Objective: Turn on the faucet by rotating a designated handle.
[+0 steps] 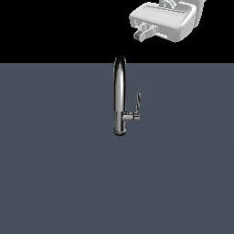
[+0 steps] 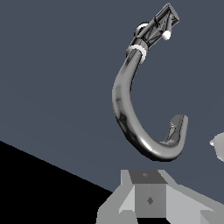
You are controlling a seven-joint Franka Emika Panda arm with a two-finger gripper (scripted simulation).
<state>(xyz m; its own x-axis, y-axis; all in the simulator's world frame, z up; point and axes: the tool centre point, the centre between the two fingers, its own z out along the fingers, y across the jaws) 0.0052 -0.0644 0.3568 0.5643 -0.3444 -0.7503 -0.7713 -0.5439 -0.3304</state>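
Exterior view: gripper [image 1: 145,32] high up, above the faucet [image 1: 119,96] and off toward the exterior view's right, well apart from every part of it. Only one stubby finger [image 1: 144,31] plainly visible under the white hand body, so spread or pressed together cannot be told here; nothing between the jaws in any case. Faucet upright on the flat grey floor [image 1: 55,173], well below the jaws, arched spout topping out below and to the side of them. Handle [image 1: 137,106] a thin blade standing up from a short side stub, low on the faucet's body, farther from the jaws than the spout's crown. Wrist view: looking down along the hand, spout curling as a chrome hook out ahead of the jaws, base and handle [image 2: 165,22] far beyond at the arc's other end, small and dark. Pale finger parts at the frame's edge, tips pressed together, so no jaw gap. Judged step: approach, no contact yet, turning not begun. Next move likely calls for descending past the spout's crown without clipping it, lining the jaws up beside the thin blade rather than the spout, then pushing or gripping it to swing it about the stub.
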